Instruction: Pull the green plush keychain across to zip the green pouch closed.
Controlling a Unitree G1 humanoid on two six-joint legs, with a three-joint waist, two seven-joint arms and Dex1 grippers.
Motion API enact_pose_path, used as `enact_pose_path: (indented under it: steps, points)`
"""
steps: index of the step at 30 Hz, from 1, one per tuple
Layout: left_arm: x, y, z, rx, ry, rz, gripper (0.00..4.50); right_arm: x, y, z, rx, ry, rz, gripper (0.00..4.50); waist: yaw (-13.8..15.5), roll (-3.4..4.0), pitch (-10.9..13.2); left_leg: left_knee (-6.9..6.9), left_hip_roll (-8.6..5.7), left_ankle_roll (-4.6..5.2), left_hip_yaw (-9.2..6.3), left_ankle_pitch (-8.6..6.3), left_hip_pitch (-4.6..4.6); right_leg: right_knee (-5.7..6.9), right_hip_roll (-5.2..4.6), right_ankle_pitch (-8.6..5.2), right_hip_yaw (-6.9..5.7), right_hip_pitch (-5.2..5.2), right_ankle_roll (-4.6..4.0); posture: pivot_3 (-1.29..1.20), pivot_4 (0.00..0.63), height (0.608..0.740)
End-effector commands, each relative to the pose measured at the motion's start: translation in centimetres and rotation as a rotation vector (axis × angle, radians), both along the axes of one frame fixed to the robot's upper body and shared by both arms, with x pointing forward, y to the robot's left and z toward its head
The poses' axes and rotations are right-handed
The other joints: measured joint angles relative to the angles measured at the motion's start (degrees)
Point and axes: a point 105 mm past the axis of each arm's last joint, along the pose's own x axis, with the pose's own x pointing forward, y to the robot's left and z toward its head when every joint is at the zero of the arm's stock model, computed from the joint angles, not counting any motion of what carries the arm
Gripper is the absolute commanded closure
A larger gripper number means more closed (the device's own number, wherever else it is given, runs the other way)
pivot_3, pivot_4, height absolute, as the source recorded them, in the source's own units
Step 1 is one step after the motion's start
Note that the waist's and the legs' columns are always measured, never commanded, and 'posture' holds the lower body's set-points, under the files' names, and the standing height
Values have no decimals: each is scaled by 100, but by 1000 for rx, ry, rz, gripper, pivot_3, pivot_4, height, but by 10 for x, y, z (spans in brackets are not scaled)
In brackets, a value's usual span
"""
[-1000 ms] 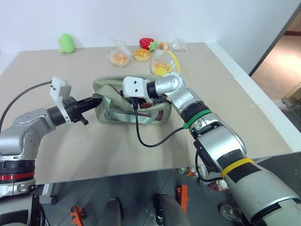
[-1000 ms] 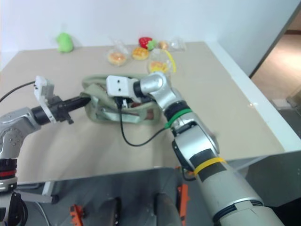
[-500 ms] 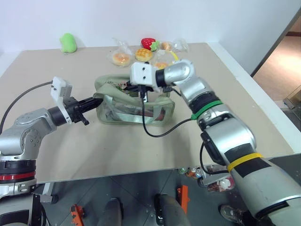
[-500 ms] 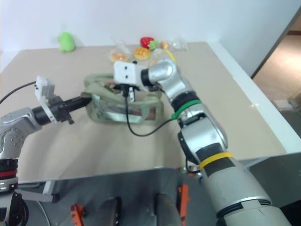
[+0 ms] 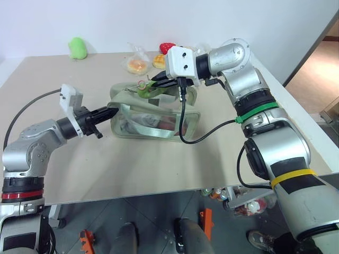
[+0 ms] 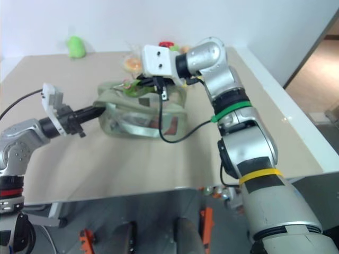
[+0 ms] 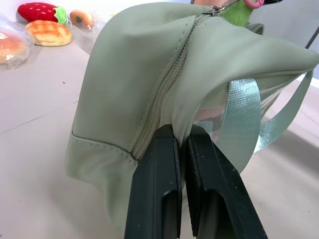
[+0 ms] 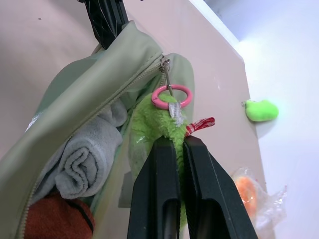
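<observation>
left gripper (image 7: 182, 137) jaws are clamped tight on the green pouch (image 5: 153, 114) end, right gripper (image 8: 180, 144) jaws pinched on the green plush keychain (image 8: 154, 122)

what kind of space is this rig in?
Looks like an indoor lab or test room, not a home: plain beige table, bare white wall behind it, toy food in clear bags set out as props.
</observation>
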Motion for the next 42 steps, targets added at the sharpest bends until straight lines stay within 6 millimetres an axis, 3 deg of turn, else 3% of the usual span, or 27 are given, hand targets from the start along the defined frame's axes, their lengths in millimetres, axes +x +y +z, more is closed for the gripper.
enact_pose_path:
  steps: [1,6,16,27,30,33,35,38,42]
  points:
    - [0,-1,10,4,-43,-9,4500,-4,-15,21,16,-63,-11,4464,4,0,0,0,0,0,0,0,0,0,0,0,0,0,0,0,150,740]
    - [-1,-1,9,4,-43,-9,4500,-11,-46,35,-101,-131,-26,4464,33,0,0,0,-4,-2,-1,1,-5,-3,-1,-2,2,1,3,0,150,740]
    - [0,-1,10,0,-43,-8,4500,-13,-83,53,-222,-313,-125,4464,10,0,0,0,-6,-7,1,4,-1,0,0,-13,13,-1,-15,0,150,740]
    - [1,0,10,3,-42,-13,4500,-11,-166,53,-372,-388,-375,4464,-20,0,1,-7,-11,-19,6,9,-7,-6,-1,-17,25,-10,-15,0,150,740]
    - [1,1,12,4,-44,-12,4500,-7,-183,34,-389,-366,-428,4464,-27,-1,1,-7,-11,-19,11,9,-3,-4,-1,-17,31,-11,-15,0,150,740]
    - [0,1,12,3,-45,-12,4500,-2,-196,-6,-437,-335,-456,4464,-11,-3,0,-6,-11,-18,13,10,-1,-3,0,-16,35,-8,-15,0,150,740]
    - [-1,0,12,4,-44,-12,4500,1,-194,-37,-448,-315,-445,4464,-6,-4,0,-3,-14,-19,18,10,-4,-4,-1,-15,46,-9,-13,0,150,740]
    - [-2,1,12,4,-42,-11,4500,2,-188,-60,-446,-318,-434,4464,-17,-3,1,-2,-16,-18,35,10,-3,-3,0,-10,67,-16,-5,0,150,740]
    - [-3,3,12,7,-38,-3,4500,6,-173,-114,-518,-324,-383,4464,-32,-8,-2,-2,-14,-18,57,10,18,-2,4,-8,89,-12,-3,0,150,740]
